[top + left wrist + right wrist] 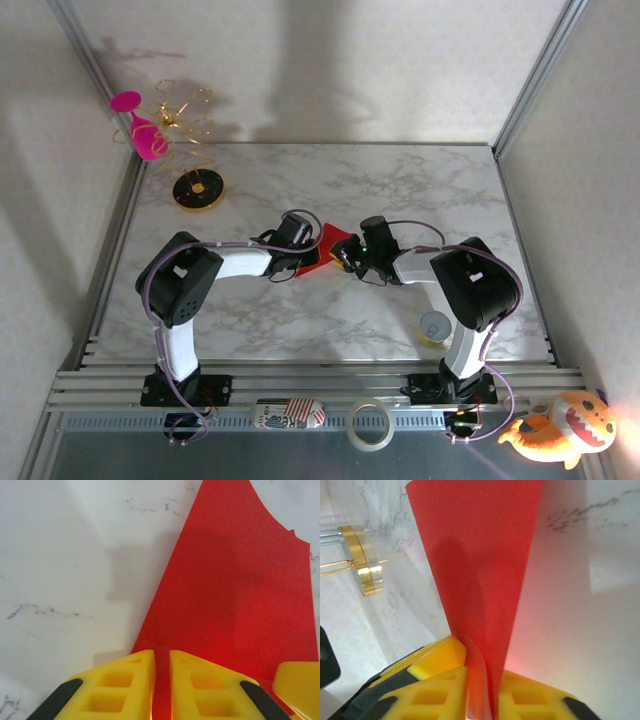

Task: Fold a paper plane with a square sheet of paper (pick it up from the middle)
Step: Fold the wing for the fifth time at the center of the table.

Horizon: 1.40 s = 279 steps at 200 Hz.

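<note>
The marble table point(330, 320) takes up the middle of the top view. The left arm point(190, 285) and right arm point(470, 285) bend inward from the lower corners and meet just above the table's centre.

The red paper point(326, 246) sits between their tips, raised and creased. It has one point toward the top of the frame and an edge low beside the left gripper point(306, 256).

In the left wrist view the paper point(235, 590) spreads from the bottom centre to the upper right, lying over the marble. Its near corner runs into the thin slit between the yellow fingers of the left gripper point(162, 662), which is opening.

In the right wrist view the paper point(480, 565) stands as a folded wedge, widening toward the top of the frame. Its narrow end is between the fingers of the right gripper point(482, 677), which are still closing on it.

A gold stand point(198, 190) and a pink glass point(145, 130) are at the upper left.
</note>
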Each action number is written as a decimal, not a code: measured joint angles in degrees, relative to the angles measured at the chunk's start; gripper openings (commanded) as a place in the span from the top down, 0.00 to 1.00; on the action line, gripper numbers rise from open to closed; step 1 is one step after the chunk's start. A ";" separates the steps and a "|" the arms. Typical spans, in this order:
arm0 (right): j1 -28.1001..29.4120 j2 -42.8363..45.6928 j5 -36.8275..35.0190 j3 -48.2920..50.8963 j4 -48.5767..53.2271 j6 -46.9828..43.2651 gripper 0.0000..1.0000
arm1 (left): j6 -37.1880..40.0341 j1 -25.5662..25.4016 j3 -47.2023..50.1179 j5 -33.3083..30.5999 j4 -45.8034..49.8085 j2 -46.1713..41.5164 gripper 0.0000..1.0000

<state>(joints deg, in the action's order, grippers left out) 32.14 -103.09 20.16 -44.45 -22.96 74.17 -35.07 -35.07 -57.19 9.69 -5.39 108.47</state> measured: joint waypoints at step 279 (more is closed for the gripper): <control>-3.41 7.43 -1.88 -5.22 21.55 -7.30 0.96 | 47.56 -11.74 15.63 -4.98 -22.64 -7.80 0.45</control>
<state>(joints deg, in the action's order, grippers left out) 28.73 -95.66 18.28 -49.67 -1.41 66.87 12.49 -46.81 -41.56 4.71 -28.03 100.66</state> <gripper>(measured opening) 0.062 0.558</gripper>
